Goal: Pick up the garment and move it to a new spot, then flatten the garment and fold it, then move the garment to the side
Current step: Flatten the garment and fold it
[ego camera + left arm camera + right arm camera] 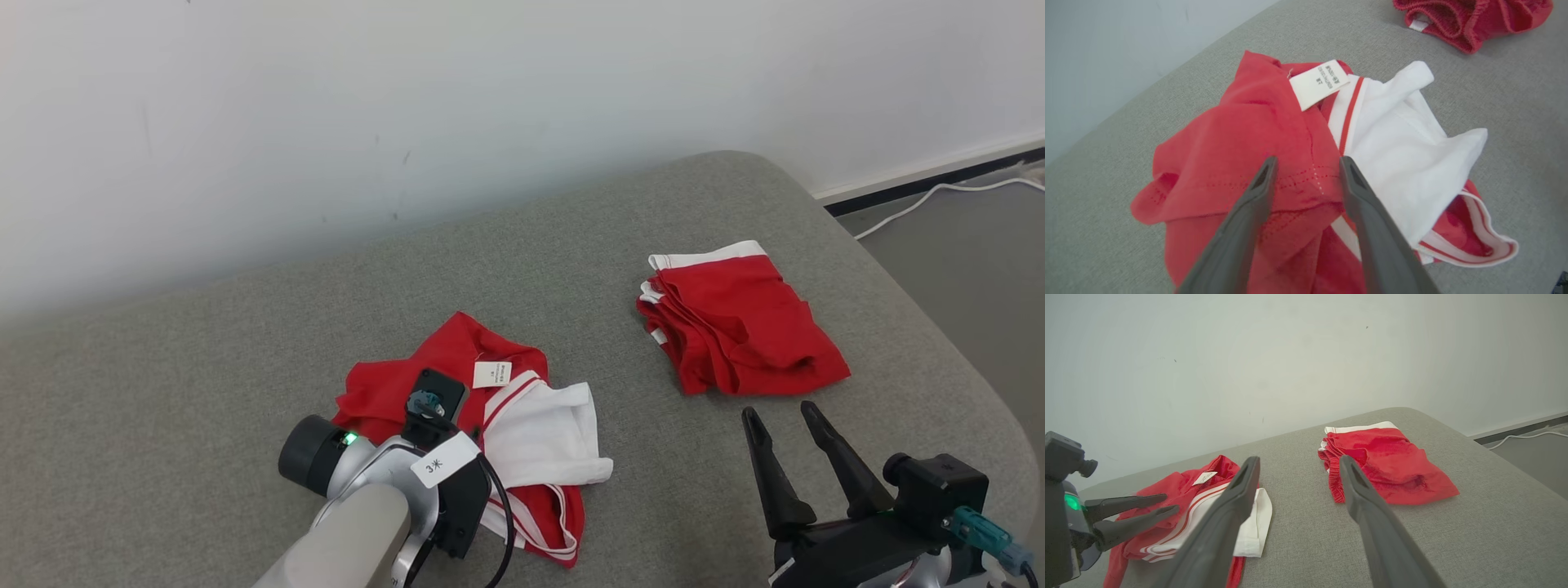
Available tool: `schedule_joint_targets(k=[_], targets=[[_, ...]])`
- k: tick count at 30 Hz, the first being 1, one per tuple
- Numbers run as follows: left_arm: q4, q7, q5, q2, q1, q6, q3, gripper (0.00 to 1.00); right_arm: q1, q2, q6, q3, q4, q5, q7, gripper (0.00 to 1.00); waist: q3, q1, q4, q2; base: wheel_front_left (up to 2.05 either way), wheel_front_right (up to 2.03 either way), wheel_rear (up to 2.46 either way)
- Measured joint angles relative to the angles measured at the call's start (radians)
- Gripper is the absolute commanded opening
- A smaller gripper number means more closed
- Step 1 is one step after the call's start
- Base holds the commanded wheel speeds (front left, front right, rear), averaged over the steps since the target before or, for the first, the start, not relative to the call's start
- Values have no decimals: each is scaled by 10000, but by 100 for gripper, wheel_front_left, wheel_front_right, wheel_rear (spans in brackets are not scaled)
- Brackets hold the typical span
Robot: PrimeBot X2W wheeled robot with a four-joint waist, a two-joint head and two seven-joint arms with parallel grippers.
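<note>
The garment is a crumpled red and white piece with striped white trim and a white label. It lies at the left middle of the grey padded surface. My left arm's wrist covers its near side. In the left wrist view my left gripper is open, its fingertips set down astride a raised red fold of the garment. The right wrist view shows that gripper low over the garment. My right gripper hovers open and empty at the lower right, with its own view's fingertips apart.
A second red garment with a white band lies folded at the right of the surface, just beyond my right gripper. A pale wall runs close behind. The surface's rounded edge drops at the right to a floor with a white cable.
</note>
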Motion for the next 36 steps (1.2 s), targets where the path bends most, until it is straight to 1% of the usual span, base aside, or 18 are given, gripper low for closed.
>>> schedule_joint_targets(k=[2,5,6,7,8,9,13,15,17,21,25,30,36], targets=[[59,46,-4,0,0,-2,-10,45,0,0,2,-2,6,0,0,100,-1,0,24,0,0,0,0],[94,82,-4,-4,0,-2,-42,32,0,0,0,-2,17,0,0,100,-5,0,61,0,0,0,0],[107,90,-4,-2,0,-4,-59,15,-1,0,0,0,23,0,0,100,-5,0,72,0,0,0,0],[119,92,-4,-2,0,-4,-81,10,-3,2,0,2,29,0,0,100,-7,0,81,1,0,0,0],[127,94,-4,-2,1,-6,-102,10,-5,2,2,4,29,0,0,100,-9,0,89,1,0,0,0],[136,121,-4,-2,1,-8,-125,0,-6,4,2,6,29,0,0,100,-10,0,96,1,0,0,0],[167,117,-10,-6,0,-15,-155,0,-1,4,0,-40,29,2,-12,100,-16,0,137,0,0,0,0],[138,-12,-21,-6,-4,-10,-102,0,11,-10,-4,-127,29,15,-82,100,-20,0,196,0,0,0,0],[52,-253,-23,4,-52,0,77,0,20,-10,-79,-171,25,17,-92,100,-27,0,269,1,0,0,0],[-334,-803,-59,188,-698,88,474,0,58,-13,-86,-240,35,67,-125,100,-62,0,463,0,0,0,0],[-491,-1039,13,412,-1179,132,616,0,56,15,-86,-161,84,71,-136,100,-150,1,663,0,0,0,0],[-458,-1116,134,978,-1233,176,667,0,54,33,-84,-79,130,71,-136,100,-357,0,815,0,0,0,0],[-418,-1174,140,1969,-1017,278,1057,0,98,6,-79,-117,127,71,-144,100,-549,0,921,0,0,0,0]])
